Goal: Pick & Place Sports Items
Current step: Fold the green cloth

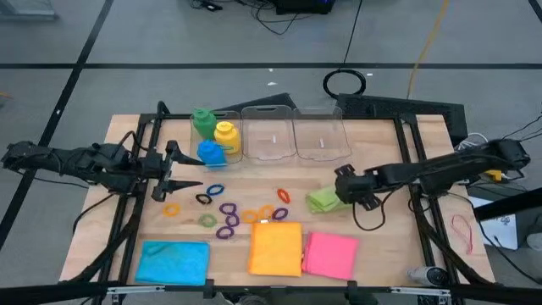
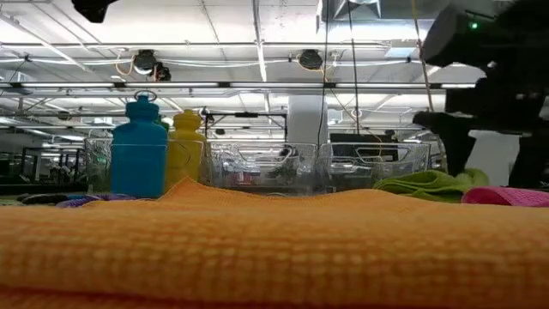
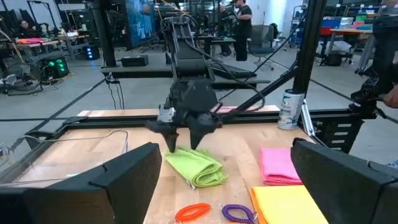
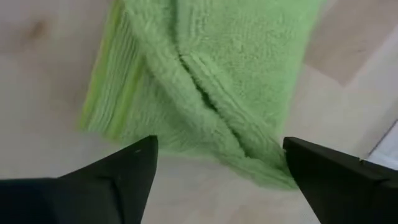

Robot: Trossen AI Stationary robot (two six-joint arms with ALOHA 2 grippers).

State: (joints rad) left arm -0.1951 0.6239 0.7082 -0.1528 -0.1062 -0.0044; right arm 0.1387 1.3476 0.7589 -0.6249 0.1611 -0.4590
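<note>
On the left side of the wooden table [image 1: 127, 254] the left pincer [image 1: 174, 174] waits with its two dark fingers apart and nothing between them. Just past it stand three little bottles near the back edge: a green bottle [image 1: 202, 121], a yellow bottle [image 1: 225, 135] and a blue bottle [image 1: 211, 152], close together, each with a small cap on top. At least the yellow one stands inside the leftmost of the clear bins [image 1: 269, 135], which sit in a row along the back. In front of the bottles, many tiny rings [image 1: 229, 212] lie flat and spread out on the wood, in purple, orange, yellow and green. Along the front edge lie three folded cloths: the blue cloth [image 1: 173, 261] far to the left, the orange cloth [image 1: 276, 248] in the middle, and the pink cloth [image 1: 330, 255] touching the orange one on its right side. They are flat, neat and soft looking, with a bumpy weave. The green cloth [image 4: 205, 81] lies on its own farther back, between the rings and the right pincer. It is fuzzy and bright lime, folded but a bit rumpled, with a crease running across it. The right pincer [image 4: 217, 171] hangs right over the green cloth, fingers spread wide on either side, not squeezing it.
</note>
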